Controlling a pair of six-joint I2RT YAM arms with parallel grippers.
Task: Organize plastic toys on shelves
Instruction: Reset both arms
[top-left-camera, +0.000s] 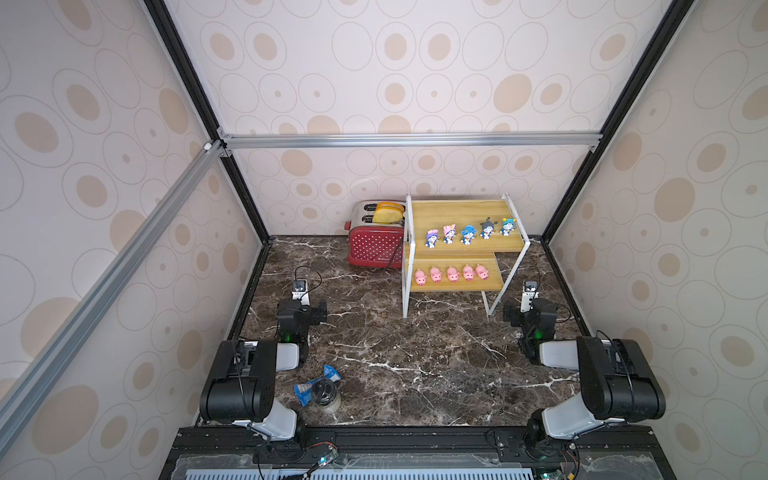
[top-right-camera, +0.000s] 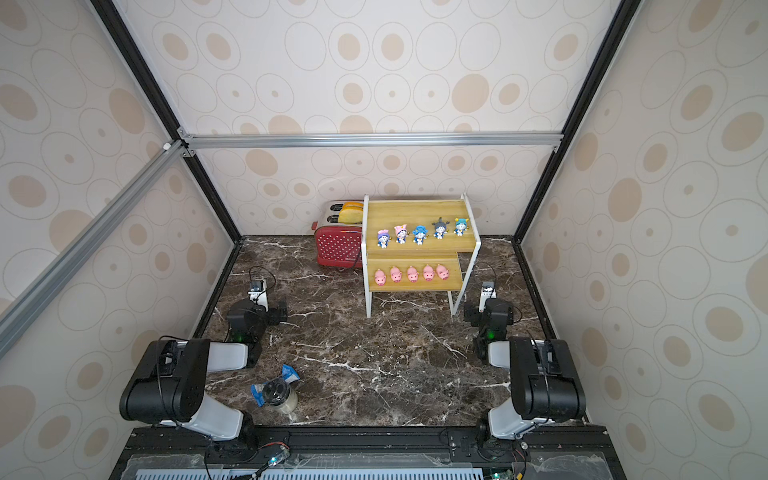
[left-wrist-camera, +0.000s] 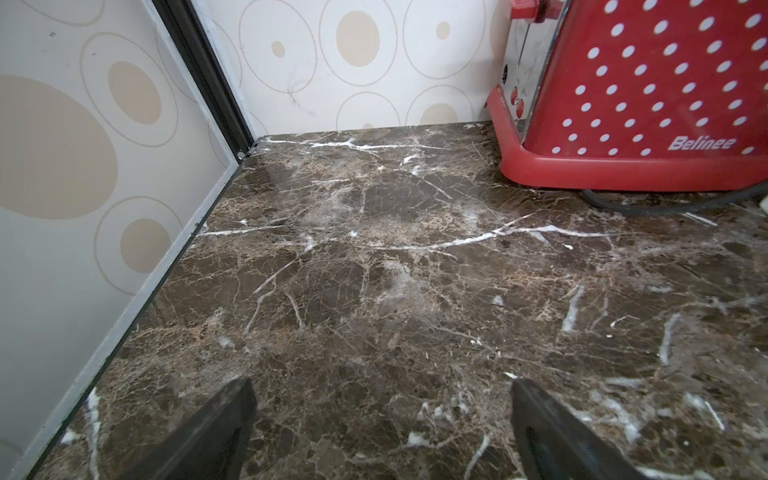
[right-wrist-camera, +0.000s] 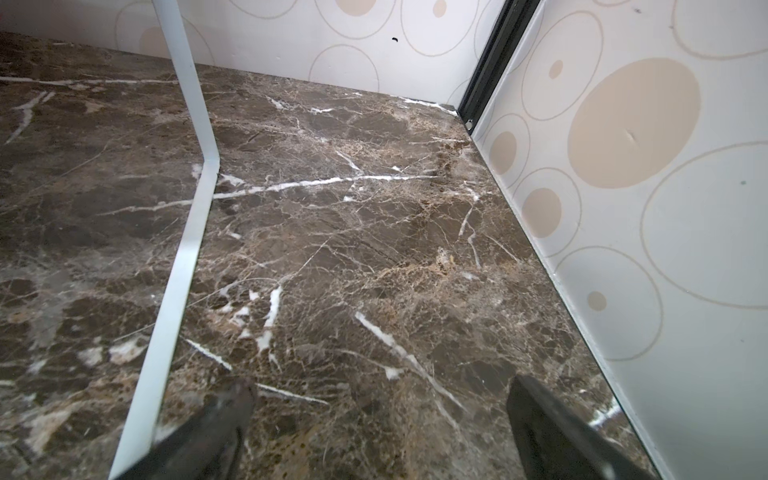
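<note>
Left gripper (left-wrist-camera: 380, 388) hangs wide open over the desk (left-wrist-camera: 374, 249), right gripper (right-wrist-camera: 380, 388) too, both holding nothing; pigs (top-left-camera: 452, 274) and figurines (top-left-camera: 468, 234) line the shelves (top-left-camera: 457, 212).

Both top views looked steeply down from high above the near edge of the surface (top-left-camera: 415, 353), facing the back wall (top-left-camera: 395, 83). Set side by side, they shared almost the whole scene, including the shelves (top-left-camera: 457, 212) and toaster (top-left-camera: 374, 249) at the far end. The left wrist view sat low and close over the surface and faced the far left corner, with the left gripper (left-wrist-camera: 380, 384) in the foreground and the toaster near. The right wrist view, equally low, faced the far right corner past a white leg (right-wrist-camera: 183, 270) of the shelves, with the right gripper (right-wrist-camera: 380, 382) in the foreground.
</note>
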